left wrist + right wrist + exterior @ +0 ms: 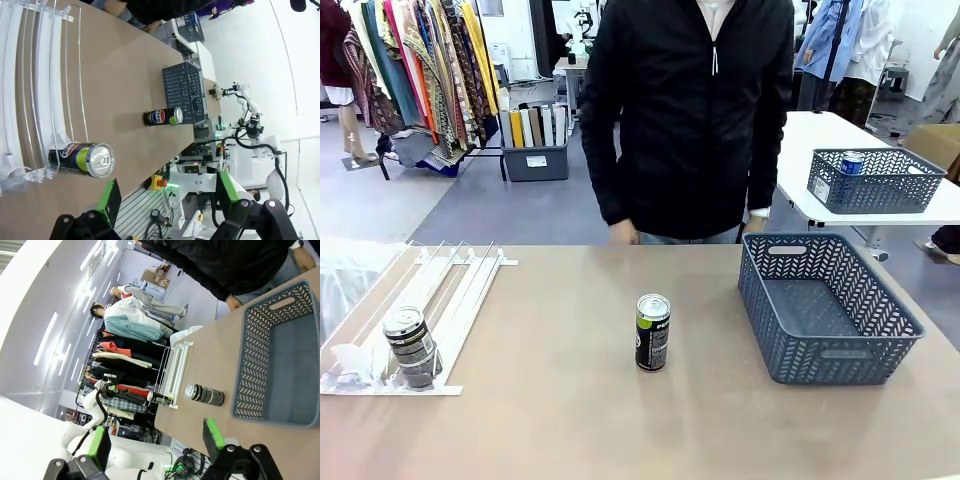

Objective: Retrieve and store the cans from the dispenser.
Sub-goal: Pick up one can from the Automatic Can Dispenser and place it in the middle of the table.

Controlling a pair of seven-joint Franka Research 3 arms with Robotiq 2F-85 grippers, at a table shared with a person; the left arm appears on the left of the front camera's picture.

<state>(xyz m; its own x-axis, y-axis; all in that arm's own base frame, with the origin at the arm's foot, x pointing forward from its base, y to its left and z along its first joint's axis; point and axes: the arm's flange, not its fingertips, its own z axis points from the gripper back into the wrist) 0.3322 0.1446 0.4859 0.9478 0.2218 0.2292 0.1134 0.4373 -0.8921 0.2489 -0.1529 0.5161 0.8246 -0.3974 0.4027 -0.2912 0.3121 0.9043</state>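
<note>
On the tan table (570, 430), can (653, 332) between dispenser (470, 278) and basket (820, 345), clothes racks (420, 70) behind; left gripper (167, 185) and right gripper (155, 430) gaping, empty.

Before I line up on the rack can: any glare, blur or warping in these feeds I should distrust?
Front view: sharp, evenly lit; glare whitens clear plastic left of the dispenser. Left wrist view: rolled sideways, wall bowed by the wide lens, yet the can at the dispenser's stop is crisp. Right wrist view: rolled, ceiling blown out white, standing can and basket sharp.
</note>
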